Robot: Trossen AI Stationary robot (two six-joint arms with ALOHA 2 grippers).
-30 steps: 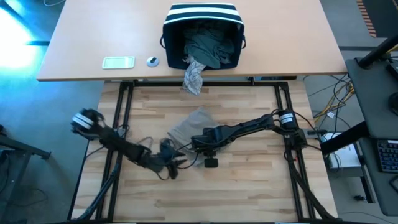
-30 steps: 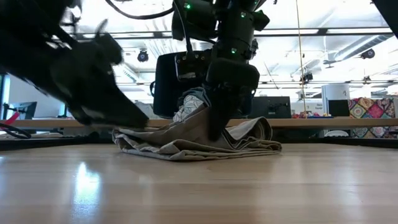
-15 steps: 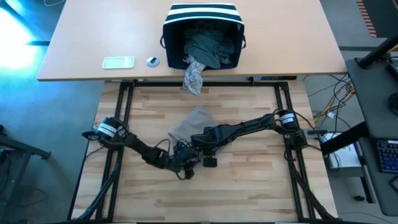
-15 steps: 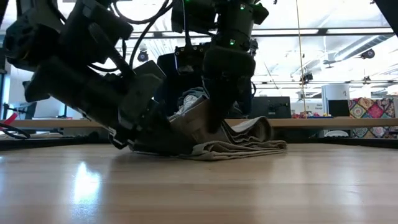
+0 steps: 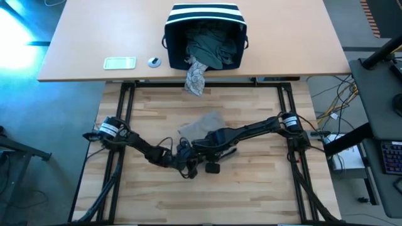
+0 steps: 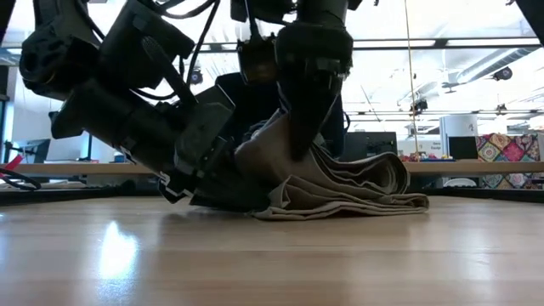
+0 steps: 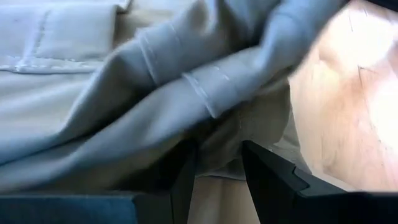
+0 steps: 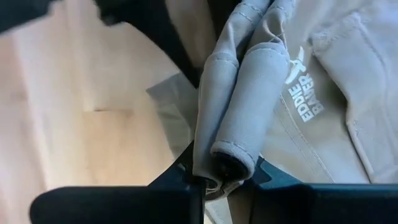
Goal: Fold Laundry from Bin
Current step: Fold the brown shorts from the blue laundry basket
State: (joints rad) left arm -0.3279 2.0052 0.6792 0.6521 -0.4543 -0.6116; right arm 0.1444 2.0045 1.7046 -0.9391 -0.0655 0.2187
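Pale wood-plank table (image 5: 251,182) on a dark frame, tan desk (image 5: 81,44) at 12 o'clock. Bin (image 5: 205,34) on the desk's near edge, green garment (image 5: 213,45) inside, patterned one (image 5: 195,78) hanging over its rim. Tan garment (image 5: 202,122) near table centre, bunched in folds (image 6: 340,183). Right gripper (image 8: 225,175) clenched on a rolled hem. Left gripper (image 7: 217,165) at 7 o'clock of it, fingers part spread against the cloth, grasp unclear. Beyond, bright office: ceiling lights, monitors, patterned quilt (image 6: 508,146) at 3 o'clock
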